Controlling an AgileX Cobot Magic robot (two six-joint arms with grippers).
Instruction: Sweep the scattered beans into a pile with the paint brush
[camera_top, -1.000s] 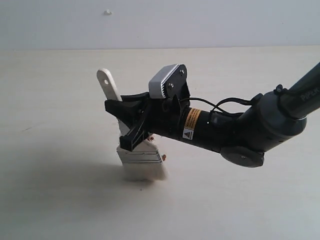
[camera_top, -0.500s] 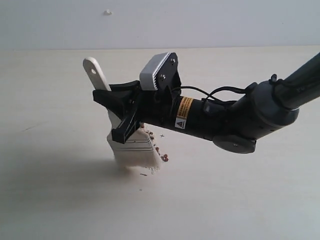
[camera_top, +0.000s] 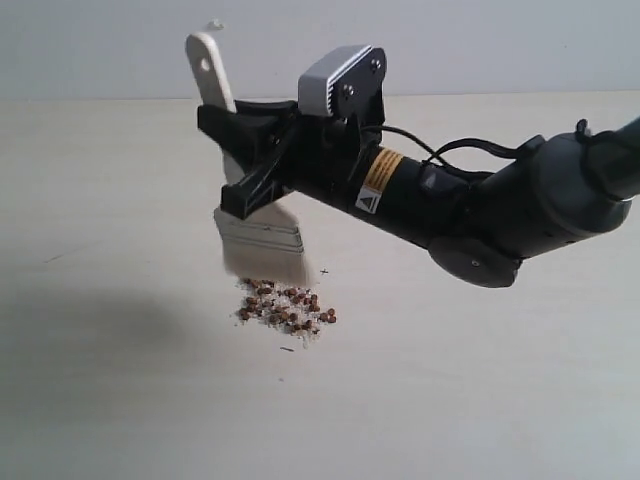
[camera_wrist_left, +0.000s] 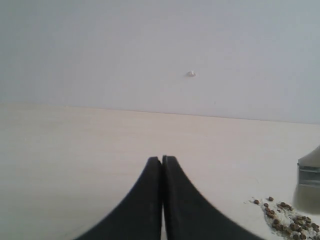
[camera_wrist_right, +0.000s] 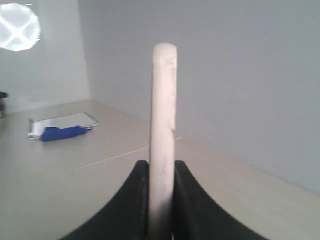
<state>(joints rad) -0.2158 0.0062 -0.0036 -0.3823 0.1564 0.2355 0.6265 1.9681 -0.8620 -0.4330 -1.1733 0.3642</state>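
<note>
**Above the pile, brush in the right pincer**

Between the fingers of your right pincer (camera_top: 225, 160) sits the wooden handle of the paint brush (camera_top: 260, 232), pinched firmly. The right wrist view confirms it, with both black fingers tight against the handle (camera_wrist_right: 164, 100). Your left pincer (camera_wrist_left: 162, 160) is pressed together on nothing. It does not show in the exterior view.

Outward from the right pincer, the brush's long axis runs nearly 12-to-6 in the exterior view. The holed handle end leans toward 11 o'clock and the pale bristles point down toward 5 o'clock. The bristles look blurred and seem to hang well above the table (camera_top: 120, 380), apart from the beans (camera_top: 262, 291).

The pile (camera_top: 285, 307) lies at about 5 o'clock from your right pincer, almost directly under the bristle edge. It is one dense cluster with whitish crumbs through it. Its longer side runs roughly 10-to-4, close to parallel with the ferrule. A few beans sit loose at its 3 o'clock end, and a thin dark fleck lies just past its 6 o'clock side.

Your right arm is clearly the nearer one. The left wrist view only catches the pile (camera_wrist_left: 287, 220) and the brush head (camera_wrist_left: 309, 180) at the edge of its frame. Any tidying stroke looks like a drop at the 3 o'clock end, then a pull toward 9.
</note>
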